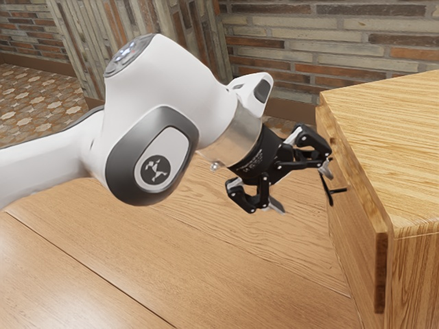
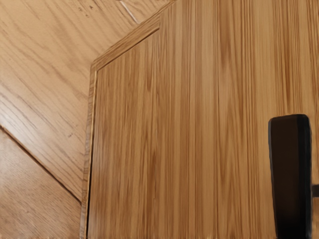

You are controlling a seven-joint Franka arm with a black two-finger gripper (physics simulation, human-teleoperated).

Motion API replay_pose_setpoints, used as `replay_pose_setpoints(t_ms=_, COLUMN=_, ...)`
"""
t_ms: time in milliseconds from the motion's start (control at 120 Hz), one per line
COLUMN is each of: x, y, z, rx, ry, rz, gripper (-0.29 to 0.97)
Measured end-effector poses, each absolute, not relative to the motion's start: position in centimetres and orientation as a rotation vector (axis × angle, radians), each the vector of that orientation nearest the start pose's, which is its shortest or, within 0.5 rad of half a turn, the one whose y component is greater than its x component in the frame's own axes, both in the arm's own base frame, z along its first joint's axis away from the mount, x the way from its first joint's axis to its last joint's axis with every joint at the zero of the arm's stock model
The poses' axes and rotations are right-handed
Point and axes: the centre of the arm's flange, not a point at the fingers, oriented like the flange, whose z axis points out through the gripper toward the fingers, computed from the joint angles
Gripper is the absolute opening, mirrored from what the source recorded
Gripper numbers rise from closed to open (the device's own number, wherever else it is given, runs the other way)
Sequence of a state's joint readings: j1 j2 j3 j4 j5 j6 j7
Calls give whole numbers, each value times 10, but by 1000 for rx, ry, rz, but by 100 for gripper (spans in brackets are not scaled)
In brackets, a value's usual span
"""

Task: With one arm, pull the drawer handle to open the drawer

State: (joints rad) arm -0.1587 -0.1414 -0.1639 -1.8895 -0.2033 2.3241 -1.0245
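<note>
Brick wall and a strip of patterned tiled floor close off the back of the scene, and in front of them a pale wooden table carries a boxy wooden cabinet at the exterior view's right. The white arm reaches in from the exterior view's left, with the black gripper facing the cabinet's front face. Its fingers are spread wide and pinch nothing. The upper fingertip sits just beside the top end of the black handle, though whether it touches cannot be told, and the lower finger hangs well apart from it, back toward the arm. The handle is a short bar standing off the drawer front on a thin stalk, its long axis running roughly up and down the face. It lies just ahead of the hand and toward the upper finger, rather than centred in the gap. In the wrist view the handle shows as a dark upright bar close against the grain of the drawer front, whose thin border line looks flush with the frame, so the drawer reads as shut. As a judgement, the hand must shift so that the bar falls between both fingers before they close, and the pull then runs back along the arm's reach. Nothing else stands on the table between hand and cabinet, and the likeliest slip is one finger pushing the bar's end without trapping it.
</note>
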Motion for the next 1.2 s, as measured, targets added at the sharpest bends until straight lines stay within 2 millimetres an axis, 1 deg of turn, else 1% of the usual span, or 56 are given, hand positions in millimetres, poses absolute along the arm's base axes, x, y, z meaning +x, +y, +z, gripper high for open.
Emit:
replay_pose_setpoints(t_ms=117, x=519, y=-181, z=633, rx=-3282, ry=-1383, rz=-656, gripper=66)
replay_pose_setpoints(t_ms=200, x=510, y=-173, z=632, rx=-3267, ry=-1398, rz=-658, gripper=66)
replay_pose_setpoints(t_ms=358, x=500, y=-164, z=631, rx=-3252, ry=-1418, rz=-661, gripper=66)
replay_pose_setpoints(t_ms=592, x=478, y=-144, z=630, rx=-3224, ry=-1458, rz=-674, gripper=66)
replay_pose_setpoints(t_ms=800, x=458, y=-122, z=630, rx=-3198, ry=-1510, rz=-692, gripper=66)
replay_pose_setpoints(t_ms=1033, x=436, y=-104, z=632, rx=-3184, ry=-1548, rz=-715, gripper=66)
replay_pose_setpoints(t_ms=1200, x=421, y=-97, z=631, rx=-3179, ry=-1562, rz=-727, gripper=66)
